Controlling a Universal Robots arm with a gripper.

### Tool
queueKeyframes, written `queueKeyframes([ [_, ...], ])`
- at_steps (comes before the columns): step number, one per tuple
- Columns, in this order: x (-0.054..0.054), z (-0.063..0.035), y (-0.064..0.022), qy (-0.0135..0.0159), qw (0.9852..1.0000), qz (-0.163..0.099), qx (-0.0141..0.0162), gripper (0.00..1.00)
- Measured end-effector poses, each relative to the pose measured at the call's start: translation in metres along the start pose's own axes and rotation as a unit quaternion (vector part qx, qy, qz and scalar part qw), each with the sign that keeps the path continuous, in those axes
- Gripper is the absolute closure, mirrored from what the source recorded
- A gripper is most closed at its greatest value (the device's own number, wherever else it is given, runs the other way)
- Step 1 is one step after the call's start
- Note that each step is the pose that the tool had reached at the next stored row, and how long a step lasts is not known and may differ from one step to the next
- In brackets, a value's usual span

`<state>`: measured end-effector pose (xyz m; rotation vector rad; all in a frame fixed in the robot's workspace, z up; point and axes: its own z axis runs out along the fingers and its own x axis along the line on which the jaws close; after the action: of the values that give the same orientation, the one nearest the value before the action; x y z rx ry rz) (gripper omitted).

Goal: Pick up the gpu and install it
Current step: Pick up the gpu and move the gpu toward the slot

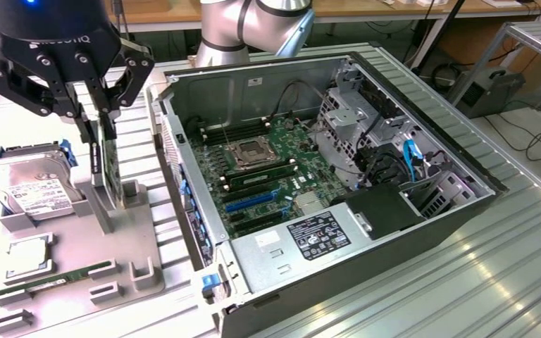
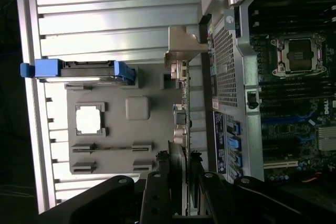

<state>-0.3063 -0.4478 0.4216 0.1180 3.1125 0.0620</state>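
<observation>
The gpu (image 1: 110, 165) is a thin green card standing on edge over the grey fixture tray (image 1: 129, 264), at the exterior view's left. My gripper (image 1: 101, 127) comes down from above and is shut on the card's upper edge. In the wrist view the gpu (image 2: 180, 114) runs edge-on away from the gripper (image 2: 178, 190), its pale metal bracket facing the camera, with dark fingers (image 2: 156, 192) on both sides. The card's lower end sits by a grey post of the tray; whether it still rests in the holder I cannot tell.
The open computer case (image 1: 458, 211) lies to the exterior view's right, its motherboard (image 1: 261, 176) showing blue card slots (image 1: 250, 202). On the tray sit a silver hard drive (image 1: 26, 186), a processor (image 1: 28, 257) and a green memory stick (image 1: 54, 279). The robot's base (image 1: 242, 28) stands behind the case.
</observation>
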Motion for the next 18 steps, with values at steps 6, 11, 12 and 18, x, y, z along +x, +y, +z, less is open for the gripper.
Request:
queueKeyframes([
  [6,-0.0001,-0.0047,0.0002,-0.0001,1.0000,0.000,0.0000,0.74],
  [11,-0.0002,-0.0075,0.0003,0.0000,1.0000,0.000,0.0000,0.74],
  [12,-0.0002,-0.0075,0.0003,0.0000,1.0000,0.000,0.0000,0.74],
  [18,-0.0004,-0.0076,0.0003,0.0000,1.0000,0.000,0.0000,0.74],
])
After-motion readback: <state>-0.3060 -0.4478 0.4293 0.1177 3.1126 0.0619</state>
